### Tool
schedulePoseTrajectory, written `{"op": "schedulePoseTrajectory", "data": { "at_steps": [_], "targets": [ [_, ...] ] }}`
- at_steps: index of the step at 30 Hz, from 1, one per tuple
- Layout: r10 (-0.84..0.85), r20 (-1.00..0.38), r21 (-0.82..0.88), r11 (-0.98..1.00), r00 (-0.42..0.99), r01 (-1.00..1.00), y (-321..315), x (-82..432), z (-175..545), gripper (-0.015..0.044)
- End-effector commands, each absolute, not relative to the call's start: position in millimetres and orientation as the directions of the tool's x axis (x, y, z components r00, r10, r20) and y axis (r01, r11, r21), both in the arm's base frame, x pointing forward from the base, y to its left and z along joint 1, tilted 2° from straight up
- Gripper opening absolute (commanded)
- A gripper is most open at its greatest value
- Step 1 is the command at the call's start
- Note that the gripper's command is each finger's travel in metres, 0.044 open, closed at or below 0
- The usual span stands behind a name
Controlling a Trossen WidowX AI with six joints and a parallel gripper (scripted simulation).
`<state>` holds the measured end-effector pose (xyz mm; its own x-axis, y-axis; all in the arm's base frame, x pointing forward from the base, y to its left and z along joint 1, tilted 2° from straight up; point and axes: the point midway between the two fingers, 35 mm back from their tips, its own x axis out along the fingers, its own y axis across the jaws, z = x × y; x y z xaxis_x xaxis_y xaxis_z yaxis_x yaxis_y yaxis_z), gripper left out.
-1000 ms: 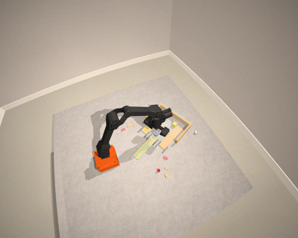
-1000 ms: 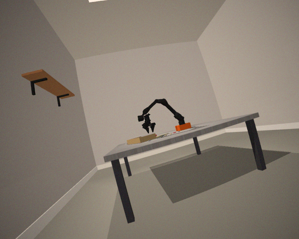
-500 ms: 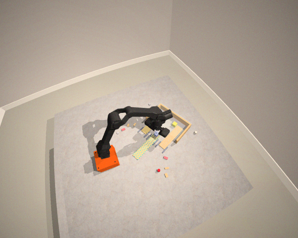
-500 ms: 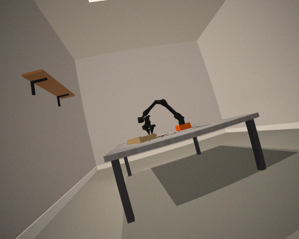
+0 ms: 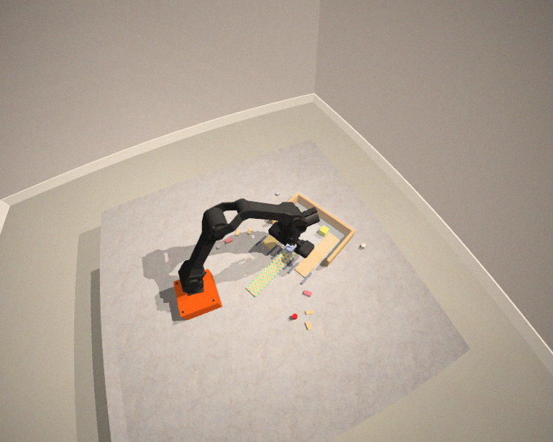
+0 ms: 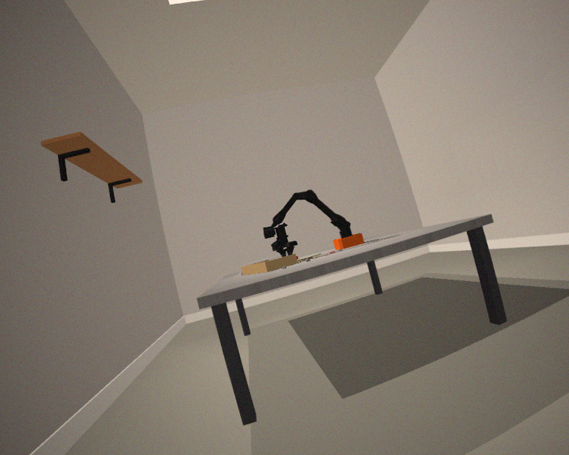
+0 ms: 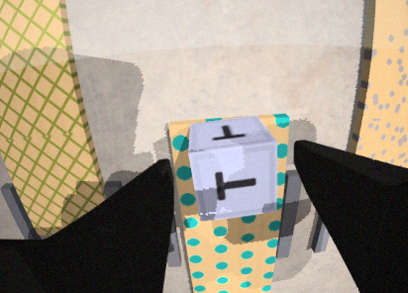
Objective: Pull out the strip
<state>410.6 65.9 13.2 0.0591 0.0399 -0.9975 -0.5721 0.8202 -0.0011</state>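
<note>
A pale lavender cube (image 5: 290,248) (image 7: 238,181) with a black T-shaped mark on its faces rests on the far end of the strip with teal dots (image 5: 265,277) (image 7: 234,273). My gripper (image 6: 287,255) (image 7: 233,160) points down and is open, with one finger on each side of the cube and a gap on both sides. The dotted strip runs back from under the cube toward the robot's base. A strip with a green lattice (image 5: 270,242) (image 7: 40,125) lies to the left in the wrist view, and a strip with grey specks (image 7: 388,85) (image 5: 318,254) to the right.
A wooden wall frame (image 5: 332,219) (image 6: 267,265) stands around the far ends of the strips. A yellow cube (image 5: 324,230) sits inside it. Short grey guide bars (image 7: 289,224) flank the strips. A red button-like piece (image 5: 295,316) and small blocks lie outside the frame.
</note>
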Motion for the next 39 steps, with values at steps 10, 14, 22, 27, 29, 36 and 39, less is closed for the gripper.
{"op": "schedulePoseTrajectory", "data": {
  "at_steps": [10,14,22,27,29,36,39],
  "targets": [
    [0.039,-0.998,0.001,0.82,0.053,-0.572,66.1,409.4,3.6,0.0198],
    [0.039,-0.998,0.001,0.82,0.053,-0.572,66.1,409.4,3.6,0.0132],
    [0.039,-0.998,0.001,0.82,0.053,-0.572,66.0,408.8,4.1,0.002],
    [0.038,-0.998,0.002,0.821,0.052,-0.571,63.1,393.1,16.2,0.0],
    [0.037,-0.998,0.002,0.821,0.051,-0.57,61.8,385.5,21.4,0.0],
    [0.035,-0.998,0.002,0.823,0.048,-0.568,56.9,358.0,37.3,0.0],
    [0.034,-0.998,0.002,0.823,0.046,-0.567,55.3,348.6,41.8,0.0]
  ]
}}
